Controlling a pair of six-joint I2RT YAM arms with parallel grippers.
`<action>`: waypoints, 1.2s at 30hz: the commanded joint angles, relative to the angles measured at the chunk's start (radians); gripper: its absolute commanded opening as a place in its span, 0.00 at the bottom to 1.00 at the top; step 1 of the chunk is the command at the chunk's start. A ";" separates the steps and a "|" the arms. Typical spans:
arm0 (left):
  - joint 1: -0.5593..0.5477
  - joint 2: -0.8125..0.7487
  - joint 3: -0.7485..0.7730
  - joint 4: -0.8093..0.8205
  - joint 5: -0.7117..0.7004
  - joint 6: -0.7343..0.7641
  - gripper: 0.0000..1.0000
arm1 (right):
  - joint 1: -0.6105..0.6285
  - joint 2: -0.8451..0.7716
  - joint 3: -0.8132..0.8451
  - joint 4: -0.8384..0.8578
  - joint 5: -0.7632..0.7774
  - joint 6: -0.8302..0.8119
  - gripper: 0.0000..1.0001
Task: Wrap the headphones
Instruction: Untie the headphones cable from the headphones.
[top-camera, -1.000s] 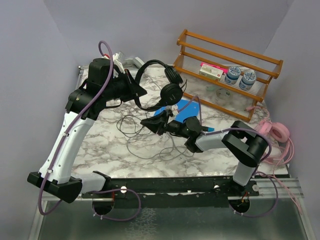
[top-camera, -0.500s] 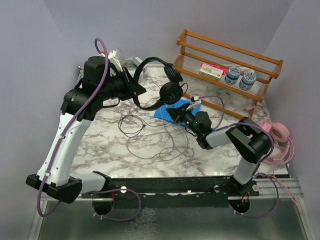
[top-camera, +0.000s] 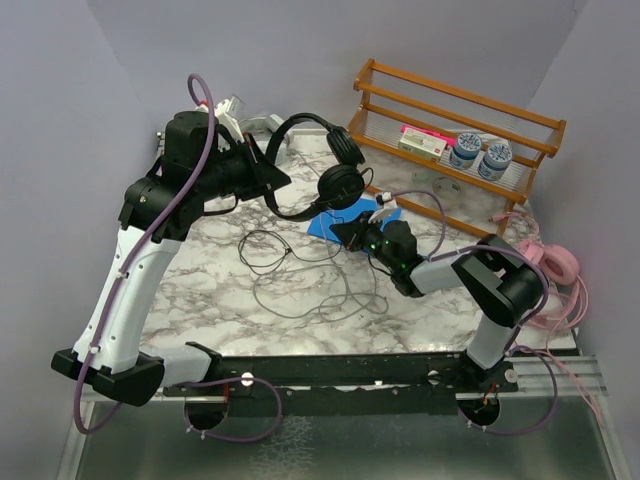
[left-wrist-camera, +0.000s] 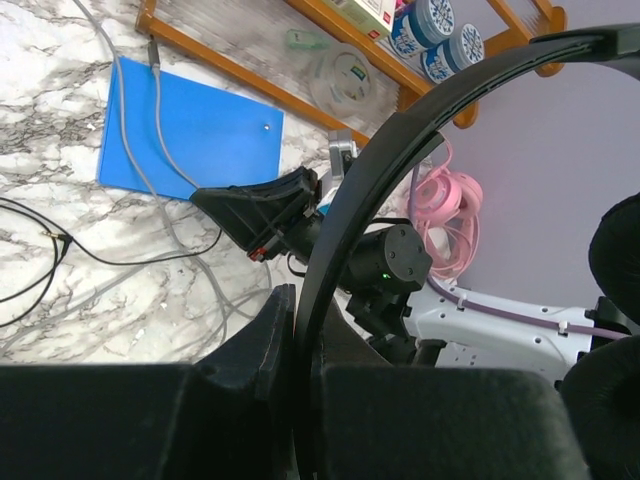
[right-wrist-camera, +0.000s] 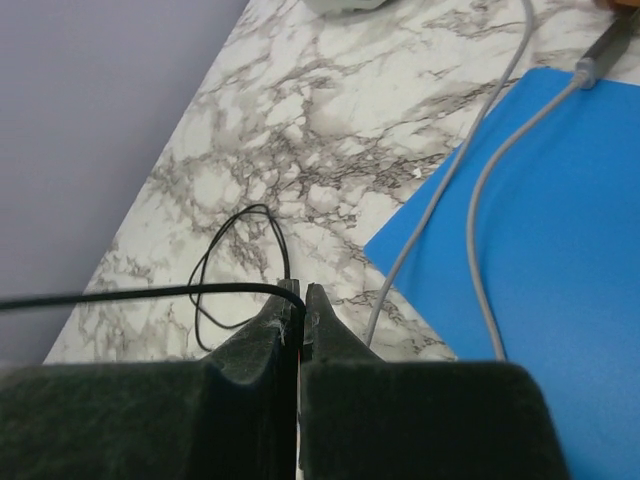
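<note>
My left gripper (top-camera: 276, 180) is shut on the headband of the small black headphones (top-camera: 340, 185) and holds them in the air over the back of the table. The headband (left-wrist-camera: 400, 150) runs between its jaws (left-wrist-camera: 300, 305). My right gripper (top-camera: 346, 229) is just below the ear cups, over the blue mat. It is shut (right-wrist-camera: 303, 292) on the thin black cable (right-wrist-camera: 150, 292), which lies in loops on the marble (top-camera: 300, 290). The pink headphones (top-camera: 553, 265) lie at the right edge. The grey-white pair (top-camera: 250, 118) is mostly hidden behind my left arm, and its grey cable (right-wrist-camera: 480, 180) crosses the mat.
A blue mat (left-wrist-camera: 190, 130) lies on the marble table (top-camera: 200, 270) in front of a wooden rack (top-camera: 460, 110). The rack holds two jars (top-camera: 480, 152) and a small box. Purple walls close in at the left, the back and the right.
My right gripper has moved back, right and down over the blue mat and closed on the black cable. My left arm has lifted the headphones slightly.
</note>
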 joint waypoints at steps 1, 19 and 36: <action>0.003 -0.011 0.009 0.012 -0.022 0.004 0.00 | -0.007 0.011 0.032 -0.003 -0.181 -0.054 0.00; 0.017 0.079 0.109 -0.024 -0.158 0.044 0.00 | -0.003 -0.103 -0.072 -0.331 0.153 0.064 0.00; 0.086 0.114 0.077 -0.026 -0.893 0.047 0.00 | 0.103 -0.291 -0.194 0.074 -0.704 -0.121 0.00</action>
